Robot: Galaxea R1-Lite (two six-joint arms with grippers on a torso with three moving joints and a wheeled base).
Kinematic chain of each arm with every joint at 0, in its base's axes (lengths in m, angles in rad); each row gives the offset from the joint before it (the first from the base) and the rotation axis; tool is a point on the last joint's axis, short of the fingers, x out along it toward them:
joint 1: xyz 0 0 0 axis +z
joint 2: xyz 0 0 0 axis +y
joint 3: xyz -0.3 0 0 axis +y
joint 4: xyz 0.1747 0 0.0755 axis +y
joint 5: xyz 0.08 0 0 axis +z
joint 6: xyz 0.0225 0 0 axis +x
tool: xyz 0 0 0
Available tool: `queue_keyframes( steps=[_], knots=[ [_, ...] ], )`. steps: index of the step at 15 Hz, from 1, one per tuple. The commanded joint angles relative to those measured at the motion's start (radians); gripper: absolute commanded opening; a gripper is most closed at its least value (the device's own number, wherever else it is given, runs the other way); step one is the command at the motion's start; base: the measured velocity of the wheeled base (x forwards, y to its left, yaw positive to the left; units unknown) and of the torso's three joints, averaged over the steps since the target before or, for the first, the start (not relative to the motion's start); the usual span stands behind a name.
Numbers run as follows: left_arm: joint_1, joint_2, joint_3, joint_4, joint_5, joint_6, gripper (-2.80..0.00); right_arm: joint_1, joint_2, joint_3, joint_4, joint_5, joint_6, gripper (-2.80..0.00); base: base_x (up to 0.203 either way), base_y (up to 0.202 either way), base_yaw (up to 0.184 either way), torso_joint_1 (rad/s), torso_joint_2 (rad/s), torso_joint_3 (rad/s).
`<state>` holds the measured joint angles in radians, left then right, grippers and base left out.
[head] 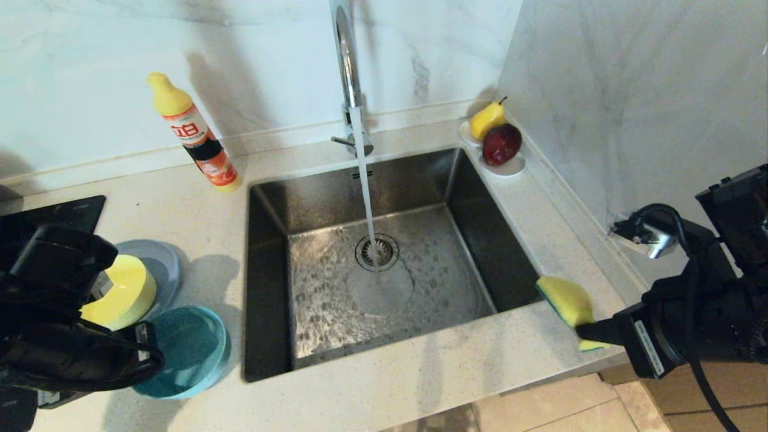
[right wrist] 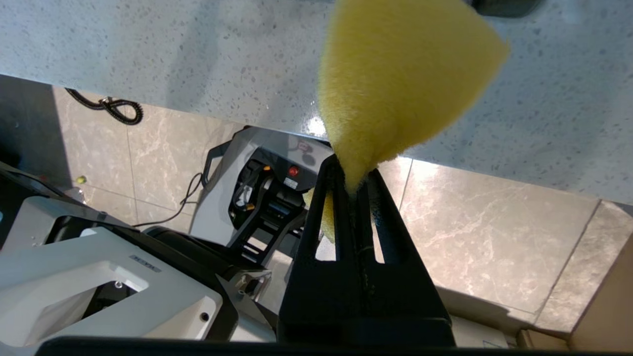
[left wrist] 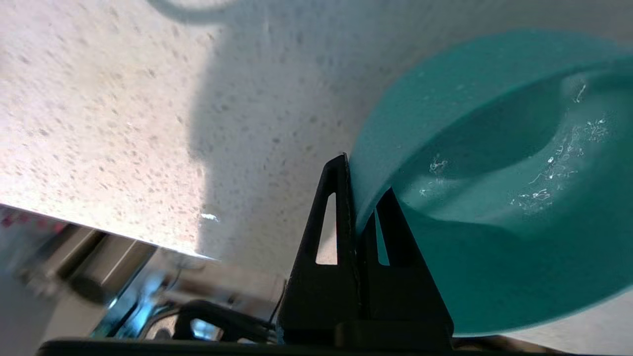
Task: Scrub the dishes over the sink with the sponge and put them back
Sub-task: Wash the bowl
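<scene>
My left gripper [left wrist: 363,190] is shut on the rim of the small teal-blue bowl [left wrist: 494,163]: one finger is outside its wall, the other inside. In the head view that bowl [head: 189,351] is on the counter left of the sink [head: 336,300], at my left gripper [head: 150,355]. Behind it the pale yellow-green bowl [head: 123,291] rests on the grey-blue plate [head: 165,261]. My right gripper [head: 587,330] hovers over the counter at the sink's front right corner, shut on one end of the yellow sponge [head: 567,300]. The sponge [right wrist: 400,79] sticks out from the jaws of my right gripper [right wrist: 353,178].
Water runs from the chrome faucet [head: 348,72] onto the drain strainer [head: 377,252]. A yellow detergent bottle [head: 195,135] stands at the back left. A white dish [head: 510,167] with a pear and a red apple sits at the back right corner. A black cooktop [head: 54,216] lies at the far left.
</scene>
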<state>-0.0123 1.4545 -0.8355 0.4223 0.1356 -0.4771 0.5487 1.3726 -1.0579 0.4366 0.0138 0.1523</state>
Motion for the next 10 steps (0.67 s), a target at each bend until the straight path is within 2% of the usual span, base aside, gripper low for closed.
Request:
queue_keyframes(
  steps=[1,4,7,10],
  knots=[
    [-0.006,-0.058,-0.03,0.009,-0.004,-0.002,-2.8,0.0,-0.001,0.002,0.002,0.0,0.001,-2.8,0.0,0.0,0.0,0.0,0.0,0.0],
    [-0.039,-0.085,-0.093,0.048,-0.068,-0.007,-2.8,-0.003,0.003,0.002,0.002,0.0,0.004,-2.8,0.0,0.0,0.0,0.0,0.0,0.0],
    [-0.134,-0.075,-0.142,0.054,-0.077,-0.022,-2.8,-0.003,-0.011,-0.005,0.002,0.002,0.006,-2.8,0.0,0.0,0.0,0.0,0.0,0.0],
    [-0.231,0.005,-0.214,0.055,-0.068,-0.083,-2.8,-0.006,-0.023,-0.008,0.002,0.002,0.009,-2.8,0.0,0.0,0.0,0.0,0.0,0.0]
  ],
)
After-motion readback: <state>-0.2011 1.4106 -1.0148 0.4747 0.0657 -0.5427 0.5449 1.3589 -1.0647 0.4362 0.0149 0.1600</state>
